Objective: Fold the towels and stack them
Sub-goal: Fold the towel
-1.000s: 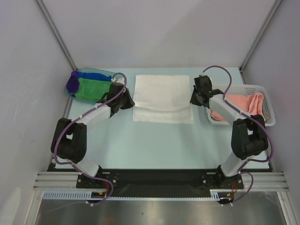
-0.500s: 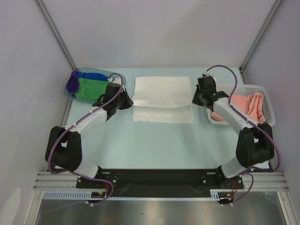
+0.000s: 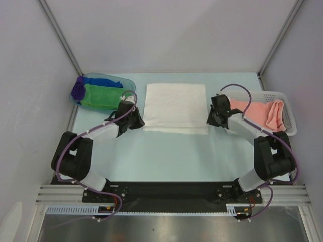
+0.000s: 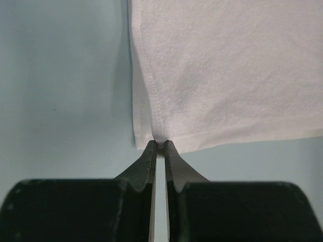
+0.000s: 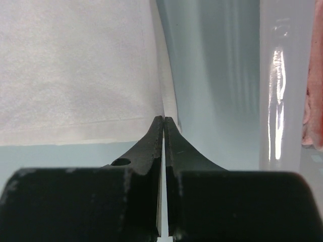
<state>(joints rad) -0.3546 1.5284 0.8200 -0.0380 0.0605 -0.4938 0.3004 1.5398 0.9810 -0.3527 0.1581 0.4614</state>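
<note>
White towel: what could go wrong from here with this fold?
1. The left claw pinches only the very corner of the white towel; the cloth may slip out.
2. The right claw is shut at the towel's edge, but whether it holds cloth is unclear; a one-sided pull could skew the fold.

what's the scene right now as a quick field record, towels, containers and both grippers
white towel: folded flat, centre of the table
left gripper: shut on the white towel's near left corner
right gripper: shut, tips at the white towel's right edge; grip on cloth unclear
blue tub: far left, holds green towel, blue towel, purple towel
white basket: right side, holds salmon pink towel
</note>
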